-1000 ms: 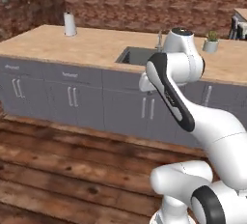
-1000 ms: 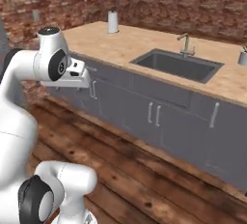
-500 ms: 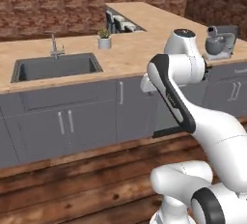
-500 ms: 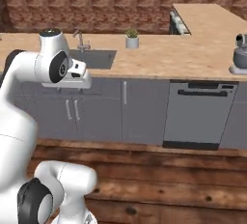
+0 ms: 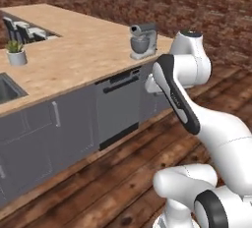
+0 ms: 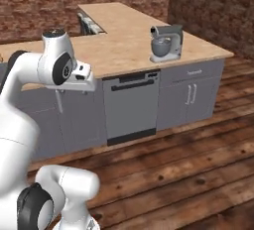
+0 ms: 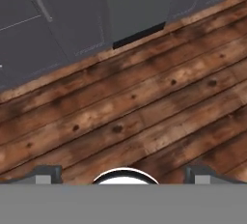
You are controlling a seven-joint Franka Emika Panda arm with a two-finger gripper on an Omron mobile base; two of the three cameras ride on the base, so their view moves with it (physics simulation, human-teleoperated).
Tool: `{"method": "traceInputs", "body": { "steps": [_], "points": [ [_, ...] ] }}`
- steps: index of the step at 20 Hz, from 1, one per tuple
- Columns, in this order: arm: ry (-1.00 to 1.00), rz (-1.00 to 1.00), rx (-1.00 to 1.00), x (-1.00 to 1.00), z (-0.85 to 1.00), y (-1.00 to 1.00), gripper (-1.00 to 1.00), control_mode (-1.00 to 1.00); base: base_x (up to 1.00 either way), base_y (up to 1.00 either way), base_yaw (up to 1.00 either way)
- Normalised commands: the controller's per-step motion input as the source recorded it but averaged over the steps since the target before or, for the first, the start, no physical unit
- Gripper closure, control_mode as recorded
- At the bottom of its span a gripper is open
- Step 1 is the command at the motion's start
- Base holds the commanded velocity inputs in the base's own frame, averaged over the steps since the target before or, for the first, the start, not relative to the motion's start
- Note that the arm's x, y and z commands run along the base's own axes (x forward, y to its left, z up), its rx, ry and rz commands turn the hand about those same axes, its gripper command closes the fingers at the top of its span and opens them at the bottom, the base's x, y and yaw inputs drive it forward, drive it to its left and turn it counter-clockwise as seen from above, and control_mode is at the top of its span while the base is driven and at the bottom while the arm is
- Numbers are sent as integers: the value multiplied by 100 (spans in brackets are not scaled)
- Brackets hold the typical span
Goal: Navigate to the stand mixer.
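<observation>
Stand mixer [image 6: 166, 42] on counter [image 6: 124, 50], well beyond hand [image 7: 123, 175].

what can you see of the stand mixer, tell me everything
The stand mixer is small, grey and metallic-looking, with a horizontal head over a round steel bowl on a flat base. It stands upright on the wooden counter, near its front edge and towards the far end, above the grey cabinet doors beside the dishwasher. Only the counter touches it.
</observation>
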Motion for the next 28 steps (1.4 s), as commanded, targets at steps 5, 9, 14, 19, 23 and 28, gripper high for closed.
{"method": "traceInputs", "body": {
  "steps": [5, 9, 14, 19, 23, 28],
  "points": [
    [0, 0, 0, 0, 0, 0, -100, 100, 100, -35, -18],
    [0, 0, 0, 0, 0, 0, -100, 100, 100, -60, 4],
    [0, 0, 0, 0, 0, 0, -100, 100, 100, -72, 24],
    [0, 0, 0, 0, 0, 0, -100, 100, 100, -68, 31],
    [0, 0, 0, 0, 0, 0, -100, 100, 100, -22, 23],
    [0, 0, 0, 0, 0, 0, -100, 100, 100, -20, 21]
  ]
}}
